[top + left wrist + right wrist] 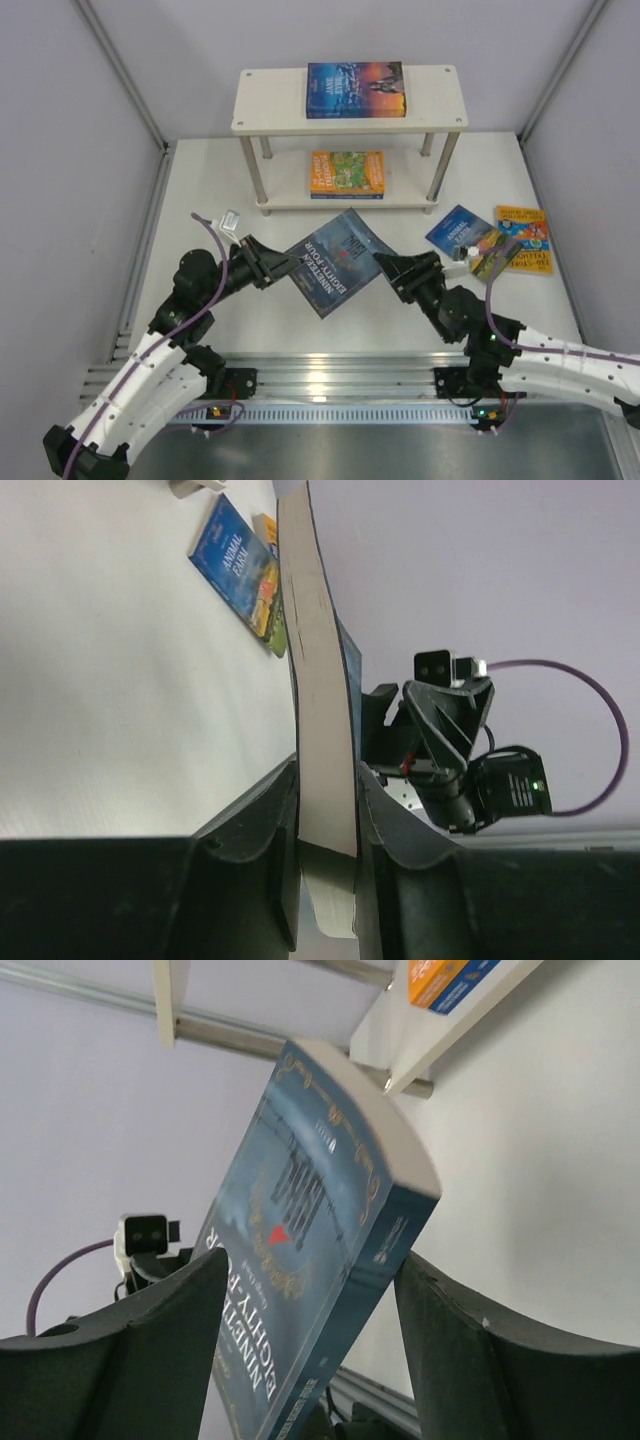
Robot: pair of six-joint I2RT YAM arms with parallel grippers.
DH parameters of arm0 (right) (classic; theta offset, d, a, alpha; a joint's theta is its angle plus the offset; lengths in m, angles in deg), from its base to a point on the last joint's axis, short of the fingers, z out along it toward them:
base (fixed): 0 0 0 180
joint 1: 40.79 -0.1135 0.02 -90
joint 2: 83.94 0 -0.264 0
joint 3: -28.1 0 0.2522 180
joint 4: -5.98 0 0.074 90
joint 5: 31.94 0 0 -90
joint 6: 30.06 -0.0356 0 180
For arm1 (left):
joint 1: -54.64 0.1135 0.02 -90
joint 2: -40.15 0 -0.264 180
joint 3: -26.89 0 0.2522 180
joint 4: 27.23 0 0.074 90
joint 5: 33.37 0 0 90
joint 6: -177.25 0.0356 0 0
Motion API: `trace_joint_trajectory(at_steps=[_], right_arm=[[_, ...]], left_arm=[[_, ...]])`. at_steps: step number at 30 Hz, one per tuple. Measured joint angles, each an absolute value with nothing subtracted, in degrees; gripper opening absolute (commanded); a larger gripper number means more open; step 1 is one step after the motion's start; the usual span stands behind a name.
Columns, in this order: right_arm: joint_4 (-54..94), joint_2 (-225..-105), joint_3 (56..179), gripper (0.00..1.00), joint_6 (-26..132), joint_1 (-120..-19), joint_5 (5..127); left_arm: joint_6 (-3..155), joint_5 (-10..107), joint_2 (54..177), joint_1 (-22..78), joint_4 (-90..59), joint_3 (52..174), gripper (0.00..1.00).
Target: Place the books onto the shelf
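Reaching inward, both arms meet at the blue book [335,262]. Wrist views tell more: left gripper [325,780] pinches it, right gripper [312,1260] gapes loose.

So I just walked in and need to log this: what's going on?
Two arms share one blue book above the table. The left arm has its jaws clamped on one edge; the right arm has its jaws open around the opposite edge. The shelf holds two books, one per board, and two more lie on the table.
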State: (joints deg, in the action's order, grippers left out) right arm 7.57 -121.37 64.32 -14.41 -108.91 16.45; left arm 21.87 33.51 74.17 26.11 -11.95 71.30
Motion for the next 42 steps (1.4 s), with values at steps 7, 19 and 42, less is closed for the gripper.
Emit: trace_joint_trajectory(at_steps=[7,19,42], right_arm=[[23.75,-114.05,68.78,0.75,-6.32,-96.71,26.42],[27.40,-121.19,77.98,0.84,13.37,-66.07,76.19],[-7.75,-121.11,61.41,0.00,-5.82,-58.97,107.07]], left_arm=[[25.63,26.87,76.49,26.15,-10.90,74.71,0.00],[28.56,16.47,79.55,26.15,-8.56,81.95,0.00],[35.16,14.81,86.59,26.52,-1.65,92.52,0.05]])
